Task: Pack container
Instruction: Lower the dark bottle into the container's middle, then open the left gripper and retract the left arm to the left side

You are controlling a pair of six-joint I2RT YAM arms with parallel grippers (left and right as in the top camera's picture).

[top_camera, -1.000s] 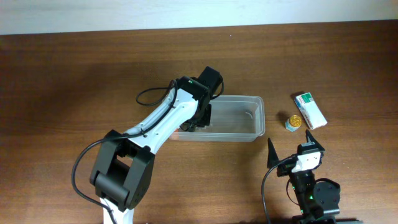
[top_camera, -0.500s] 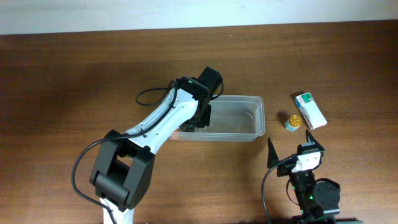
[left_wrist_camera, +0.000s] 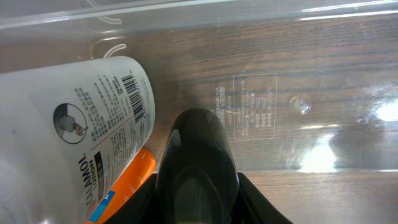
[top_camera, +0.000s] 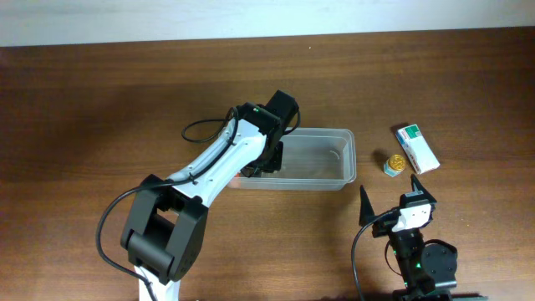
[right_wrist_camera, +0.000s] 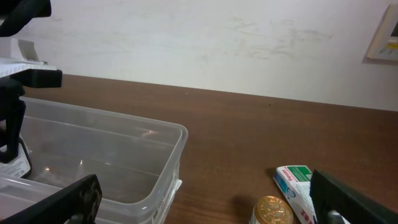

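The container (top_camera: pixel 347 155) is a clear plastic tub in the middle of the brown table. My left gripper (top_camera: pixel 269 164) reaches down into its left end. In the left wrist view the left gripper (left_wrist_camera: pixel 198 163) shows as two dark jaws closed on a dark, rounded thing over the tub's floor (left_wrist_camera: pixel 298 93). A white lotion bottle (left_wrist_camera: pixel 81 130) and an orange item lie in the tub just left of that dark thing. My right gripper (top_camera: pixel 394 197) stands open near the table's front edge, right of the tub (right_wrist_camera: pixel 155 163). Nothing is between its spread fingers (right_wrist_camera: pixel 68 202).
A small jar with a gold lid (top_camera: pixel 394 163) (right_wrist_camera: pixel 272 210) stands right of the tub. A green-and-white carton (top_camera: pixel 416 148) (right_wrist_camera: pixel 295 186) lies beside the jar. A black cable (top_camera: pixel 201 130) loops off the left arm. A pale wall runs along the table's far edge.
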